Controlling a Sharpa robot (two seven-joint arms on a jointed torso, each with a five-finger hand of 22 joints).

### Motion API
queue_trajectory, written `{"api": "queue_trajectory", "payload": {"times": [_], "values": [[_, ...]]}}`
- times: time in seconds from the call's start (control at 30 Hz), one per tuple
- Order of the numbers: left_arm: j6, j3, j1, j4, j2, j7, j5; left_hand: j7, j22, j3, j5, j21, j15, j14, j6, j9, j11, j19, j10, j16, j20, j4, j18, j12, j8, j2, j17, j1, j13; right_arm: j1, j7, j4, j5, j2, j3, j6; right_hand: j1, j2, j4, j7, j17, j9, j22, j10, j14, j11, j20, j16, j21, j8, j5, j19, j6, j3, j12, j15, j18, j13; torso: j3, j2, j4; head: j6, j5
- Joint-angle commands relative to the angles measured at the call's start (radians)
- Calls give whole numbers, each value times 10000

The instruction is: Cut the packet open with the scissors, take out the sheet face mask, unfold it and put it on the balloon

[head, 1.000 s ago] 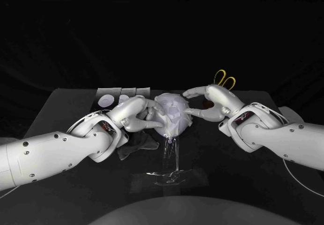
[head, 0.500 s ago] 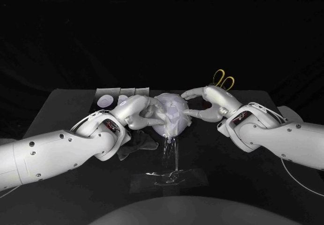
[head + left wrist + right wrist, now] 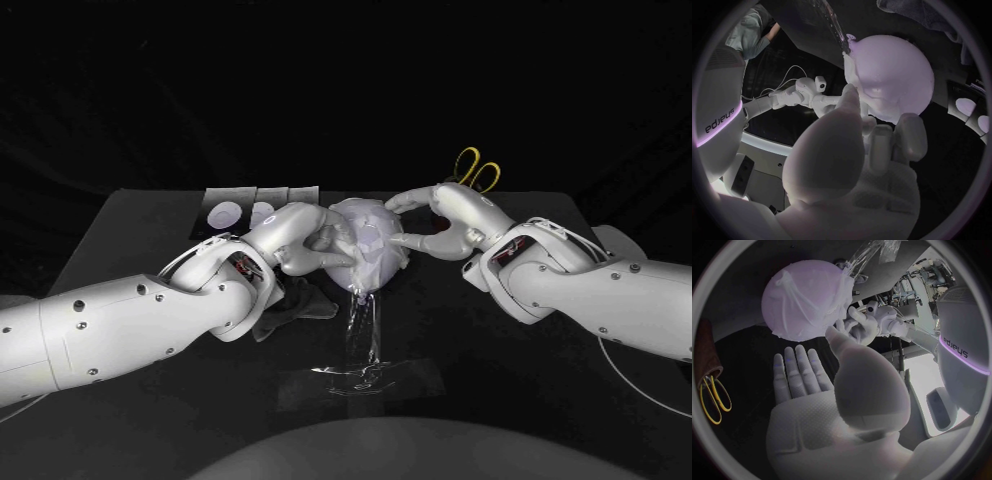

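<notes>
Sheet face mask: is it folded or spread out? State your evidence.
Spread: the sheet face mask lies wrinkled across the balloon, covering most of its front.

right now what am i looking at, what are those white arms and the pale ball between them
It is a robot with two white arms, each ending in a white hand. The square picture looks down from its head; the round ones come from cameras at each wrist. On the black table stands a pale round balloon on a clear stand, with a white sheet face mask draped over it. The left hand and right hand flank it, fingers near the mask, apparently gripping nothing. Yellow-handled scissors and silver packet pieces lie farther back.
</notes>
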Motion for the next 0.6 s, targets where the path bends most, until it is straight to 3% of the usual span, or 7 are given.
{"api": "queue_trajectory", "payload": {"times": [0.03,0.27,0.5,0.6], "values": [[176,16,8,4,63,-228,-97,-11,42,-35,36,63,-71,809,62,5,-4,74,84,31,-24,18,-184,65,47,70,2147,-34,54,-7,-47,7,-146,17,6,150,91,-8,-6,563,-13,-15,-12,-42,-34,-3,-2,-57,-27,3,3,-86,64,-65,-13,12,-135,7,-4,6,-6,6,-10],[152,30,9,6,106,-258,-98,-46,154,5,39,120,-102,864,118,-11,-38,153,172,30,-52,-3,-206,83,70,170,2262,38,157,-16,-71,-2,-146,30,5,175,105,12,-1,565,-32,-20,-43,-28,-42,-3,-2,-67,-25,13,4,-93,86,-93,-11,14,-136,8,1,7,-4,2,-26],[29,41,9,10,140,-297,-111,-142,379,419,43,230,-195,1001,363,-71,-138,309,381,27,-132,-5,-250,89,120,660,2551,442,434,-26,-106,-20,-146,44,5,215,132,39,0,564,-47,-27,-79,0,-22,-5,-1,-75,-23,27,6,-92,118,-126,-5,13,-136,10,-5,6,-6,-7,-44],[-24,47,10,16,159,-308,-114,-166,462,551,44,268,-220,1036,440,-96,-164,368,478,26,-157,1,-267,102,125,768,2627,512,560,-30,-123,-29,-146,48,5,231,134,41,0,564,-47,-27,-81,3,-17,-6,-2,-75,-22,28,6,-91,121,-128,-5,13,-136,10,-7,8,-6,-9,-53]]}}
